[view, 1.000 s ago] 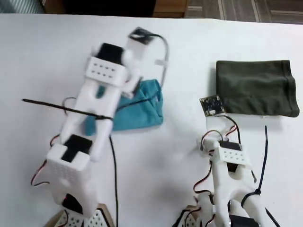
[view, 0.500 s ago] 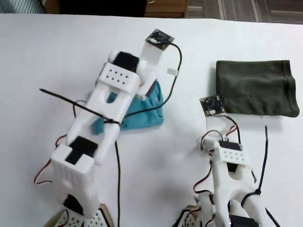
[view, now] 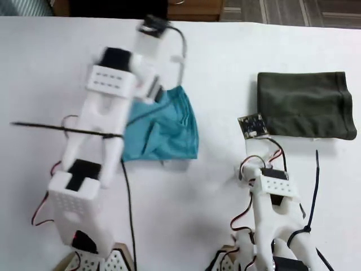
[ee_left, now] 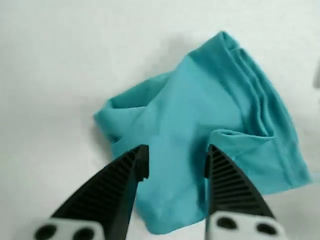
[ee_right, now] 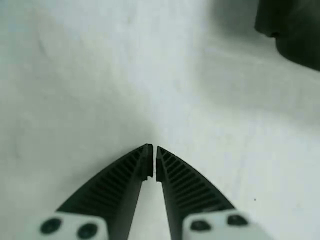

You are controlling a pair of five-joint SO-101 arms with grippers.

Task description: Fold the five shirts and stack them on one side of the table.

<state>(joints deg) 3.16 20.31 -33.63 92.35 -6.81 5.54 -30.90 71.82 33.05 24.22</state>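
The left arm's fingers [ee_left: 131, 172] hang spread over the crumpled teal shirt [ee_left: 200, 115], while the right arm's fingers [ee_right: 139, 166] sit clenched together above the white surface [ee_right: 75, 75].

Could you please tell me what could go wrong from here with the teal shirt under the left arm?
1. The crumpled teal cloth shirt lies in loose, uneven layers; the open left gripper above it may pinch several at once and spoil the fold.
2. The thin black cable hanging from that arm runs close to the shirt's edge and might snag or drag it.
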